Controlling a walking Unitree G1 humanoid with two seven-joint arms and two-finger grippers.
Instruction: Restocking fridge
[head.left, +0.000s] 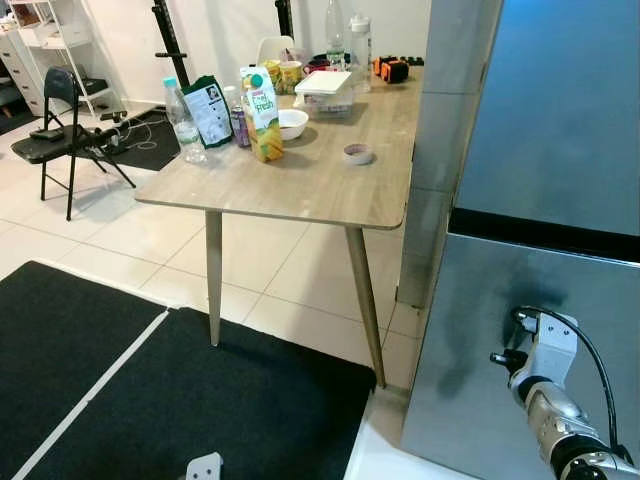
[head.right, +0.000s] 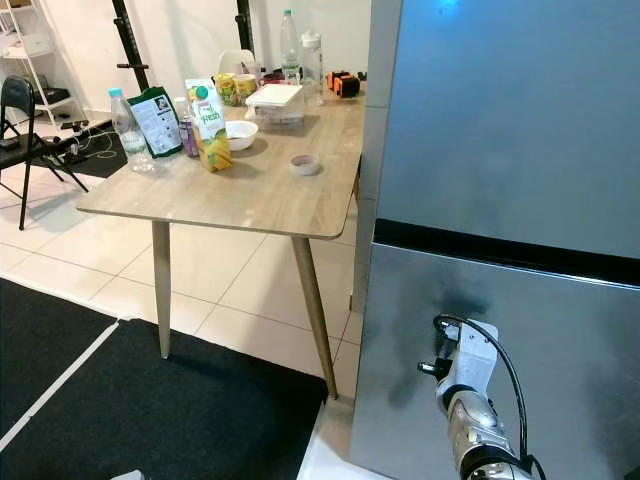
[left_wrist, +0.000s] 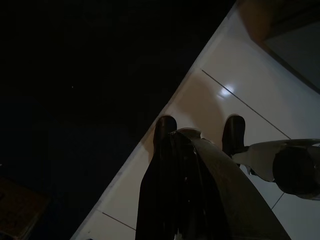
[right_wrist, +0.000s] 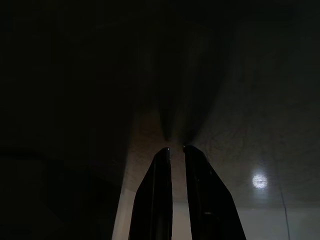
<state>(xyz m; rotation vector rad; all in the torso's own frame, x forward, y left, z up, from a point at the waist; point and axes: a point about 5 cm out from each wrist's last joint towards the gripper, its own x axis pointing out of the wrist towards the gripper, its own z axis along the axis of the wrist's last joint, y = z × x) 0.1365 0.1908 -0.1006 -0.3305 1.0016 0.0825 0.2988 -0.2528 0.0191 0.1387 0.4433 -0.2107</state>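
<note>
Right gripper (right_wrist: 176, 148), fingers nearly together and empty, noses at the fridge's lower door (head.right: 560, 330) — smooth, stiff steel, likely heavy; grip its edge.

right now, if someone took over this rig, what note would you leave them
Right gripper: fingers nearly together, tips at the fridge's lower door, holding nothing.
Left gripper: hangs idle over the floor tiles, fingers apart, holding nothing.
Fridge: both doors shut.
Stock on the table: juice carton, water bottle, green pouch, can, lidded container.
Done or left: closed doors fit either before loading or between trips; the table goods are not in the fridge.
</note>
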